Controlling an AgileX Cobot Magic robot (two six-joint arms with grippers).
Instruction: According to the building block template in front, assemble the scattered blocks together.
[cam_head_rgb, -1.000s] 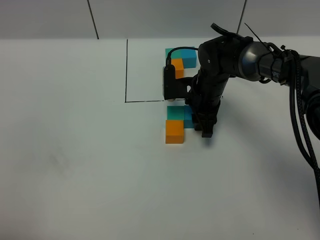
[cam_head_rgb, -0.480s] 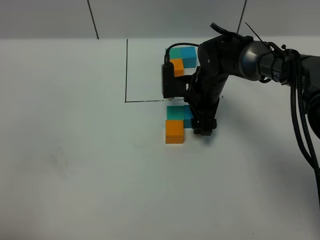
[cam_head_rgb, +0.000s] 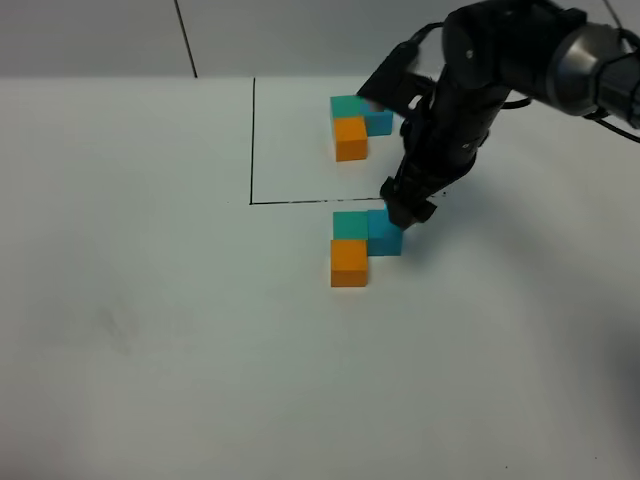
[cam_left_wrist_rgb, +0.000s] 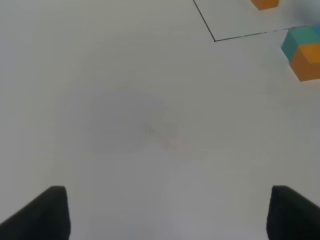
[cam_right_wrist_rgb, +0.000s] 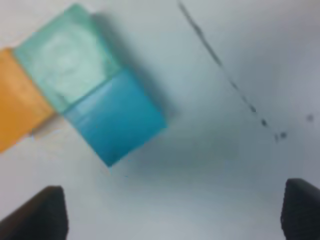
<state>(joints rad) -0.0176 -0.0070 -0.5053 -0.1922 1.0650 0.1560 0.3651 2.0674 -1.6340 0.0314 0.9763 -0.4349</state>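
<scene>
Fingers: right gripper (cam_head_rgb: 405, 208) is hanging spread and empty just above the light blue cube (cam_head_rgb: 385, 232); left gripper (cam_left_wrist_rgb: 165, 212) is standing apart.

Scattered blocks (cam_head_rgb: 358, 245): sitting joined mid-table, touching, just outside the black outline (cam_head_rgb: 253, 150).

Template (cam_head_rgb: 356, 122): sitting inside, toward the far edge.

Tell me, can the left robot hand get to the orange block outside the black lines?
Probably yes. The left gripper is open over bare table, and nothing lies between it and the orange block. The right gripper hovers by the blue block.
</scene>
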